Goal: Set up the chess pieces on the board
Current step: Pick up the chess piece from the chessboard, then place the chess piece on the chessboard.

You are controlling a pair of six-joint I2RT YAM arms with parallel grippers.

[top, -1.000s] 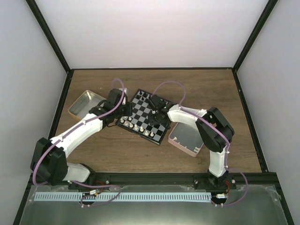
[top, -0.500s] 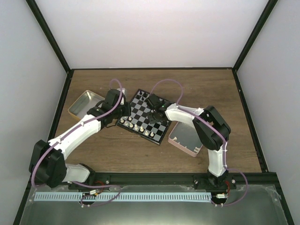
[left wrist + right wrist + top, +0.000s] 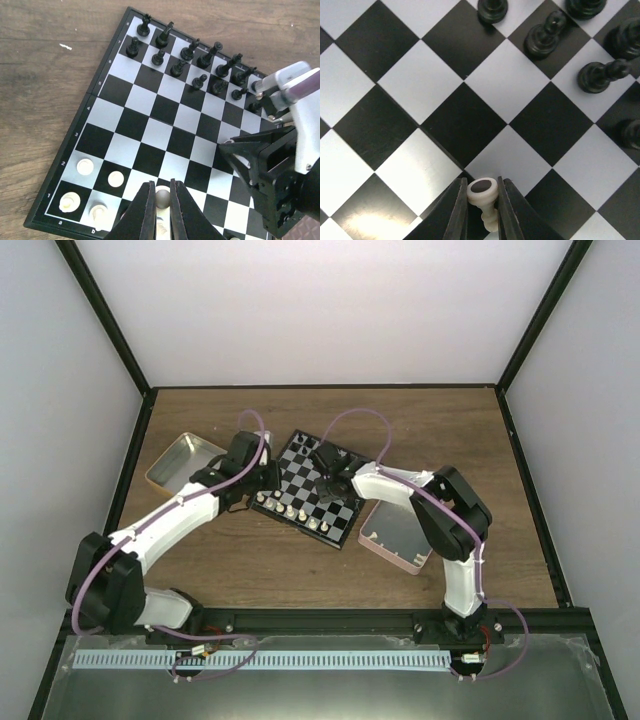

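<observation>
On the wood-grain tabletop (image 3: 430, 430), a yellow-sided metal tin (image 3: 183, 462) lies at nine o'clock from its middle; a pink square tray (image 3: 392, 532) lies at four o'clock.

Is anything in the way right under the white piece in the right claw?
Nothing visible. The right gripper pinches the white piece over bare squares of the board; the black pieces stand farther off.
</observation>
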